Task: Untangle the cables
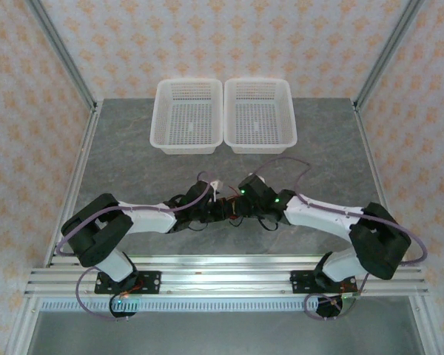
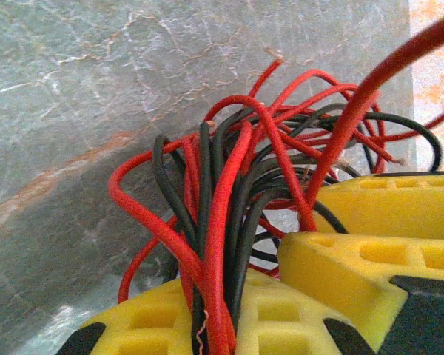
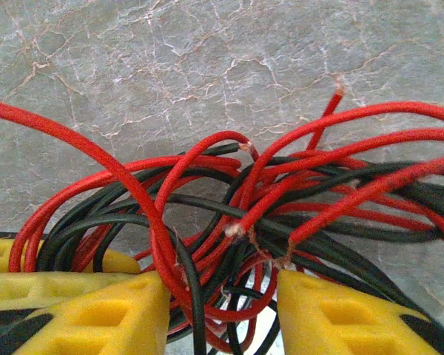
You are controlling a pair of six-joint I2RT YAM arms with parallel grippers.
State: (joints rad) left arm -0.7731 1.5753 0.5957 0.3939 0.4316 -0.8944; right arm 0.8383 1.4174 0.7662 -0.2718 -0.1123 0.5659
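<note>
Grey marbled tabletop (image 1: 133, 148), aluminium corner posts (image 1: 60, 48), pale walls (image 1: 229, 37) papered in a repeating orange floral pattern.

We are looking at a robotics lab cell: two robot arms (image 1: 144, 220) bolted to an aluminium rail (image 1: 222, 279) along the bottom of the frame, a grey stone-look table (image 1: 133, 148), slanting metal posts (image 1: 63, 55) at the upper corners, and patterned backdrop panels (image 1: 229, 37) closing it in.

Bright, even overhead light floods the scene in the top view, leaving only faint, soft shadows beneath the arms (image 1: 152, 218) on the grey surface (image 1: 133, 140). Up close in the wrist views, the nearest cables (image 2: 218, 244) blur out of focus and a sheen glints off red insulation; the marbled stone behind reads crisper.
</note>
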